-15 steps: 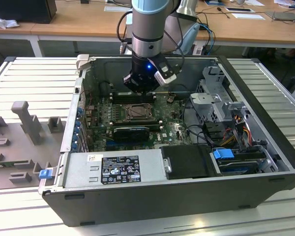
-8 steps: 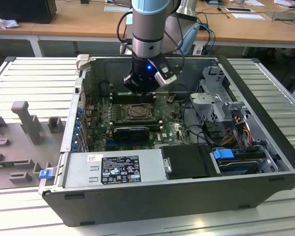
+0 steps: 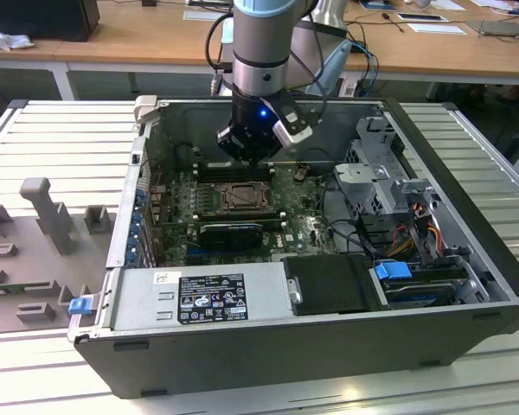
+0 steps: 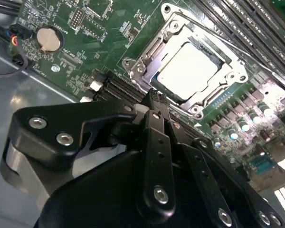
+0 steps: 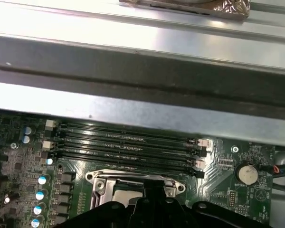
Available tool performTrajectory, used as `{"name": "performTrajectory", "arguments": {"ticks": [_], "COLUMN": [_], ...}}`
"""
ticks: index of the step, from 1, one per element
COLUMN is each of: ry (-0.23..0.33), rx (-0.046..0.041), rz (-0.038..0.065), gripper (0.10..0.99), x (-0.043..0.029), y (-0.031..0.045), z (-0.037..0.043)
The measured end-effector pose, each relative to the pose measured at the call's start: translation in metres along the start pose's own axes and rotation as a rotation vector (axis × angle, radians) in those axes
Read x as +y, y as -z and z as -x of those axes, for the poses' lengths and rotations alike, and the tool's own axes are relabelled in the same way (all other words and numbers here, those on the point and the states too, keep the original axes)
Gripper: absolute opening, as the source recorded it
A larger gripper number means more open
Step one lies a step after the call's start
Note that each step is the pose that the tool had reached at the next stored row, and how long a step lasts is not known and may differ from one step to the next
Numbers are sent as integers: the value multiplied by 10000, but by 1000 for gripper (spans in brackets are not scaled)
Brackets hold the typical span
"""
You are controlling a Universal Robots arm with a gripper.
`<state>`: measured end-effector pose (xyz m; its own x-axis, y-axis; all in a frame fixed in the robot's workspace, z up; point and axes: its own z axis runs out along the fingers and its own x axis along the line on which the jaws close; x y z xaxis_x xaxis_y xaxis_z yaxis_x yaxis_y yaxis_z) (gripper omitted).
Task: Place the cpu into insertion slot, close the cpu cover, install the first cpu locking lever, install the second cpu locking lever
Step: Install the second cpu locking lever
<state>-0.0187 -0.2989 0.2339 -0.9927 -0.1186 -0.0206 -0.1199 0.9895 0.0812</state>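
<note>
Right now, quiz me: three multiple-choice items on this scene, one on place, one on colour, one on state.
1. Where does the chip lie?
A. In the socket on the green board
B. On the ribbed table outside the case
C. On the black drive cage

2. What colour is the chip's top?
A. Blue
B. Pale silver-grey
C. Red

3. How does the cover frame stand?
A. Removed and lying on the table
B. Swung up vertical
C. Lying flat around the chip

Answers:
1. A: in the second wrist view the chip sits inside the metal-edged socket, just beyond the gripper.
2. B: its top shows pale and silvery in the second wrist view.
3. C: the frame lies level over the socket with the chip showing through its window.
</note>
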Motion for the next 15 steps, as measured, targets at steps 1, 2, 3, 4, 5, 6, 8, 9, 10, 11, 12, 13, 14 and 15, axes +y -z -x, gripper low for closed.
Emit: {"name": "performTrajectory", "arguments": {"ticks": [1,2,3,4,5,6,8,9,10,11,12,13,14,15], "ry": [-1,-3,-2,-2,-3,-3,-3,-4,-3,-5,-5,-6,-7,-8], "rx": [-2,-2,0,0,-1,0,0,-2,-1,0,-1,-1,-1,-2], "rz": [1,1,-1,-1,0,0,-1,1,0,-3,-1,-2,-1,0], "gripper": [106,106,106,106,106,106,106,106,106,106,106,106,106,106], "x": [-8,-15,-23,-36,-49,-58,-76,-80,-85,-86,-83,-80,-81,-86], "y": [1,1,3,3,4,4,6,5,6,17,76,119,127,131], "z": [-1,-2,-3,-4,-6,-7,-9,-10,-10,-11,-9,-8,-8,-8]}}
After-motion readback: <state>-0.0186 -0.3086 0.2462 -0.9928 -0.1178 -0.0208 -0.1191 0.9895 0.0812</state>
